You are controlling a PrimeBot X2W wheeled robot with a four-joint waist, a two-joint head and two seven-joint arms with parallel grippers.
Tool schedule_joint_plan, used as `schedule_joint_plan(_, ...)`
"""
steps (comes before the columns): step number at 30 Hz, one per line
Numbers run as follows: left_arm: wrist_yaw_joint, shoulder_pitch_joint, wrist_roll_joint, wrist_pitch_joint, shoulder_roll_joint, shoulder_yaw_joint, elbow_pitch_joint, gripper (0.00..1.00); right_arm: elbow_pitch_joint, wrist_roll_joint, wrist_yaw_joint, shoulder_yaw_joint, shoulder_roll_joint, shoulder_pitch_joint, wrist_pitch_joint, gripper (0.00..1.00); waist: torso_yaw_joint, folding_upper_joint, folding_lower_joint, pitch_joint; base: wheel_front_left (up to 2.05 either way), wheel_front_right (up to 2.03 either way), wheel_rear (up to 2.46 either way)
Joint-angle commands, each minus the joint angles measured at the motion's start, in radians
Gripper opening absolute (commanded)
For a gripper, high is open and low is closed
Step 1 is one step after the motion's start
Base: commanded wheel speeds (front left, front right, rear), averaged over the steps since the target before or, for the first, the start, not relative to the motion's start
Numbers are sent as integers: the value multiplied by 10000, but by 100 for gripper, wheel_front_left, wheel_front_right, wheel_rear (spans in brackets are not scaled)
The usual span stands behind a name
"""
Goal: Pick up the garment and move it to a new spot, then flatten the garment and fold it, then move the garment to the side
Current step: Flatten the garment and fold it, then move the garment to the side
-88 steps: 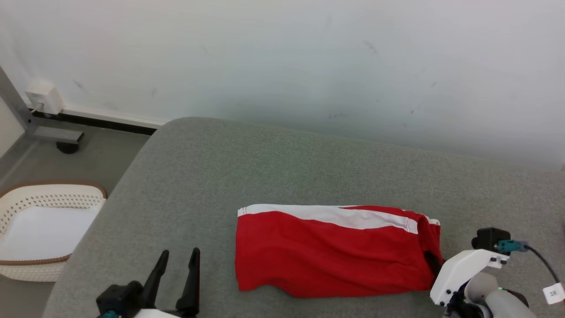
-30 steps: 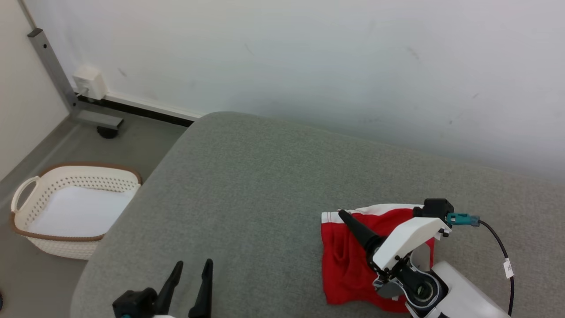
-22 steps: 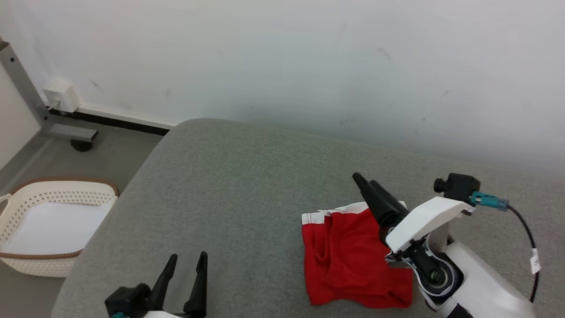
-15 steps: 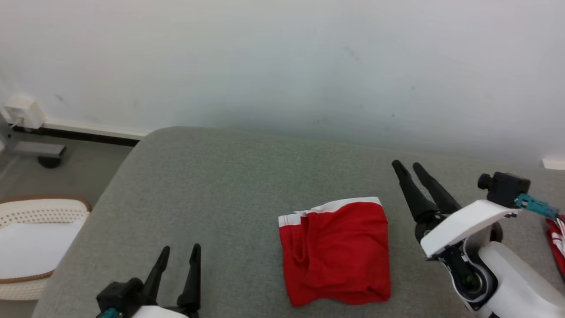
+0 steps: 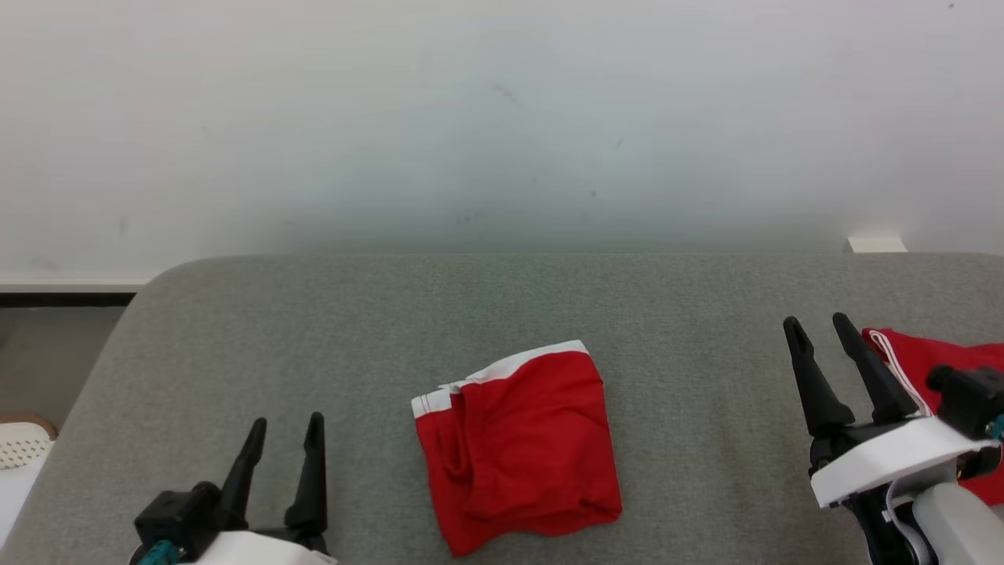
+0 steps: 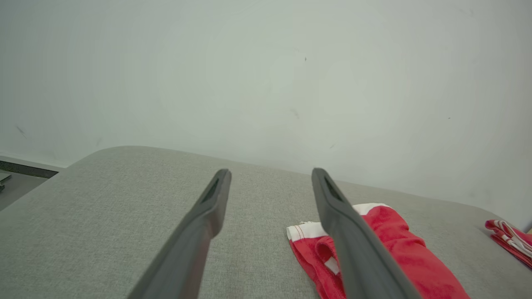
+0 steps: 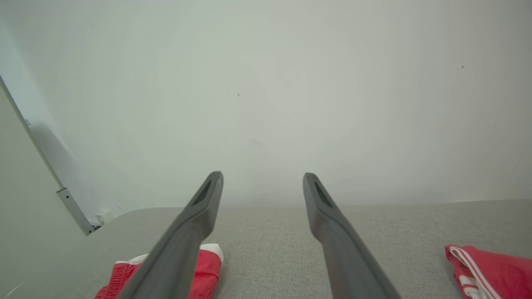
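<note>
The garment (image 5: 518, 447), red with a white waistband, lies folded in a compact rectangle on the grey padded surface (image 5: 376, 329), a little in front of its middle. My left gripper (image 5: 284, 428) stands open at the lower left, well clear of the cloth. Open as well, my right gripper (image 5: 816, 322) hangs to the right of the garment with bare surface between them. In the left wrist view the garment (image 6: 386, 224) lies past the right finger of the left gripper (image 6: 271, 172). The right wrist view has the garment (image 7: 205, 270) low on the left, behind the right gripper (image 7: 262, 175).
A second red garment with white stripes (image 5: 941, 369) lies at the right edge, just behind my right wrist; the wrist views show this second garment (image 6: 509, 241) (image 7: 494, 270) too. A white basket (image 5: 16, 455) peeks in at the lower left. A pale wall stands behind.
The camera has swung to the right. My right gripper folded the garment's right half leftward, left it, and drew back to the right. The left gripper has stayed open but shifted a little.
</note>
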Motion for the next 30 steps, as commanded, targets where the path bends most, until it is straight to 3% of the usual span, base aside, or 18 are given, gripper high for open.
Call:
schedule_joint_plan(1, -12, 116, 97, 7, 45, 107, -29, 100, -272, -627, 2, -630, 299, 662, -29, 100, -214, -1, 0, 33, 0, 0, 0)
schedule_joint_plan(16, -14, 212, 219, 7, -19, 145, -87, 100, -823, -3820, 2, -2443, 1752, 2553, -34, 100, -39, -1, 0, 89, 0, 0, 0)
schedule_joint_plan(24, -15, 243, 169, 5, -37, -31, -26, 100, -398, -4604, 2, -2508, 2085, 2382, 41, 100, 416, -1, 0, -21, 0, 0, 0)
schedule_joint_plan(30, -15, 118, 230, 7, -38, -130, 9, 100, 564, -4399, 2, -2076, 2332, 1509, 579, 100, 967, -1, 0, -42, 0, 0, 0)
